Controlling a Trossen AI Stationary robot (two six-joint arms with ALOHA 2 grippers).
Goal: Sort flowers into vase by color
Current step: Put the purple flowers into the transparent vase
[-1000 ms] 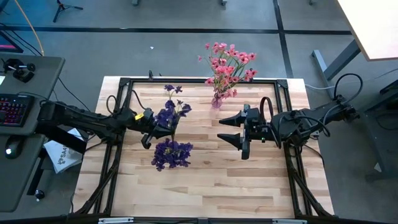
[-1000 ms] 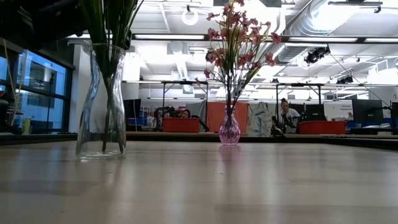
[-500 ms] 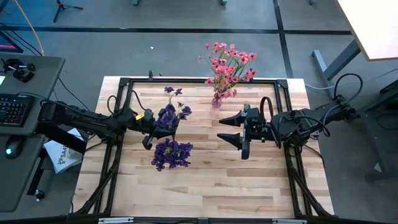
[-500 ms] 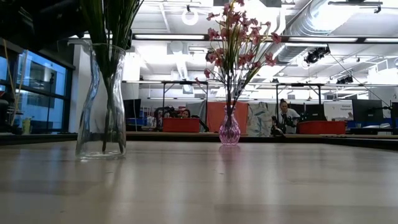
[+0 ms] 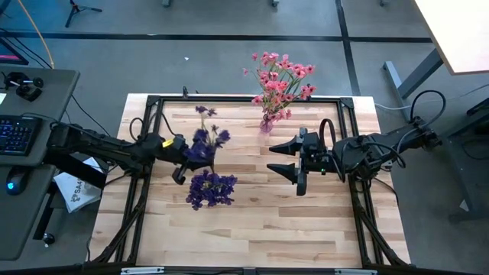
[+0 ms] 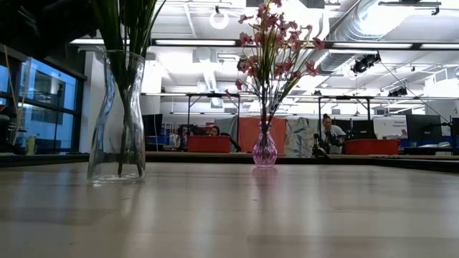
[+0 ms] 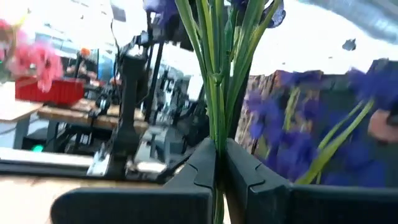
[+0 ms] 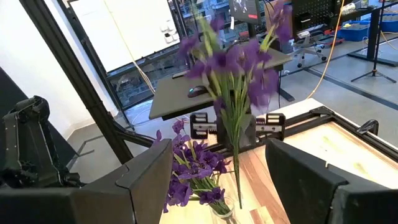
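A pink vase (image 5: 266,124) at the table's far edge holds the pink flowers (image 5: 280,79). A clear vase (image 6: 117,122) left of centre holds a bunch of purple flowers (image 5: 212,189). My left gripper (image 5: 186,157) is beside that vase, on its far left, shut on a purple flower sprig (image 5: 203,140) that stands upright. The sprig's lower stem end (image 8: 239,198) reaches down near the vase mouth; I cannot tell whether it is inside. My right gripper (image 5: 273,160) hangs open right of centre, pointing at the sprig, with nothing between its fingers. My left gripper pinches the sprig's bunched green stems (image 7: 217,134) between its two fingers, below the blossoms. The fingers come nearly level from the table's left and lie across the stems. The sprig stands upright, blossoms above the fingers and the stem end hanging below.
A black frame (image 5: 348,107) runs around the wooden tabletop. A desk with a keyboard (image 5: 15,130) stands off the table's left. The nearest third of the table (image 5: 252,237) is bare wood. People sit at benches (image 6: 330,132) in the room behind.
My left gripper has rolled slightly in place, still shut on the sprig. The sprig's blossoms have swung a little toward the table's left edge. My right gripper has kept still.
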